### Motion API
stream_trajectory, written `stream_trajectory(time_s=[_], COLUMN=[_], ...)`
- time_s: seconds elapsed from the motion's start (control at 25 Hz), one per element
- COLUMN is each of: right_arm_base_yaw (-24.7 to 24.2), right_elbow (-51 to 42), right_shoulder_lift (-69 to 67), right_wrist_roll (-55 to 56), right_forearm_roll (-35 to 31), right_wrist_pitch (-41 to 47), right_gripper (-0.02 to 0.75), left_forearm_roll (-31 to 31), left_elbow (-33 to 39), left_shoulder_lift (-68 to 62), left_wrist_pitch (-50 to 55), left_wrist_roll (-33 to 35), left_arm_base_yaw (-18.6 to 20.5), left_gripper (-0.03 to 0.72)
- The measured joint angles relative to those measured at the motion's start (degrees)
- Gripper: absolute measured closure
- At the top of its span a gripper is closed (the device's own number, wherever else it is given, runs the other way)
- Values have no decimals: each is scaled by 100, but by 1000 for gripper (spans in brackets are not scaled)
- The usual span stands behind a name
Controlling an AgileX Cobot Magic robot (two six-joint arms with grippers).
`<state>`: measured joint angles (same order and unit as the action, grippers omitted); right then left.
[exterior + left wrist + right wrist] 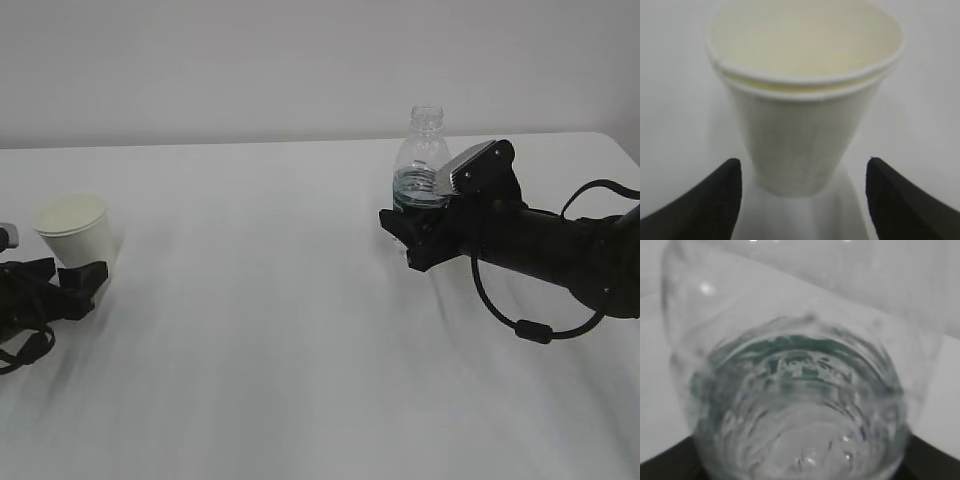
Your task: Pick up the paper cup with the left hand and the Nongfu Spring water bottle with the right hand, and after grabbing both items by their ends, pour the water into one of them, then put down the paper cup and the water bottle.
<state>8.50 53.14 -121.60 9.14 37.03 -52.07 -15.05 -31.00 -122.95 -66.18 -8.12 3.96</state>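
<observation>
White paper, cream inside: the small tapered paper cup [77, 232] stands upright on the white table [300, 330] at far left, and my left gripper [802, 192] sits low before its base, black fingers [715, 200] spread wide either side, not touching. Over on the right, my right gripper [412, 238] wraps the lower body of the clear ribbed plastic water bottle [422, 160], which stands upright, capless, its green band half hidden; jaws close against its sides.
</observation>
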Motion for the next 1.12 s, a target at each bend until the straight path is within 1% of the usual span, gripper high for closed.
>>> stream_trajectory(time_s=[0.16, 0.32, 0.8, 1.12], right_arm_base_yaw=[0, 0, 0, 0], right_elbow=[0, 0, 0, 0], right_shoulder_lift=[0, 0, 9, 9], right_wrist_roll=[0, 0, 0, 0], right_forearm_roll=[42, 64, 77, 98], right_wrist_pitch=[0, 0, 0, 0], right_gripper=[269, 269, 269, 269], left_forearm_roll=[-62, -62, -62, -62], left_elbow=[-195, -237, -851, -893], left_shoulder_lift=[-10, -12, -185, -290], left_wrist_pitch=[0, 0, 0, 0], left_wrist_roll=[0, 0, 0, -106], left_arm_base_yaw=[0, 0, 0, 0], left_gripper=[129, 129, 129, 130])
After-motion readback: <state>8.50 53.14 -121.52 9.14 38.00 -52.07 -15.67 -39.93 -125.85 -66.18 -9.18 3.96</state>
